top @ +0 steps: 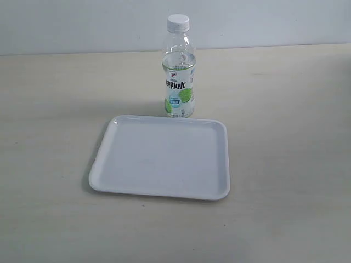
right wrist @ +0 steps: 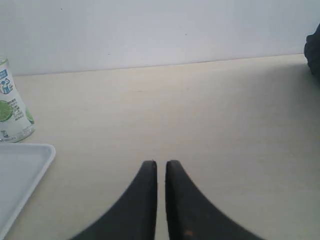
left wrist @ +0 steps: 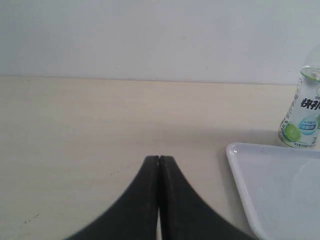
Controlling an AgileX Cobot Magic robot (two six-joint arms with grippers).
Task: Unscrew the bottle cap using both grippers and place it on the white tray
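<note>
**Left gripper [left wrist: 159, 159] and right gripper [right wrist: 161, 164] empty; bottle cap [top: 178, 22] on the bottle**

Closest to each wrist camera we note black fingers [left wrist: 140, 200] with nothing between them. The left pair is pressed tip to tip and the right pair shows only a thin slit. Neither arm appears in the exterior view.

In that view the white tray [top: 162, 159] lies bare at lower centre on the pale table [top: 285, 109]. The bottle [top: 179, 71] stands upright at upper centre, just behind the tray's far rim, with the cap seated on its neck. We judge the task not yet begun.

Risks ahead:
- Both jaws must open before approach, or a closed tip could knock the free-standing bottle over.
- A hard squeeze on the thin clear wall could buckle it and push liquid out once the cap loosens.
- The small ribbed cap may slip from the grip and roll off the tray.
</note>
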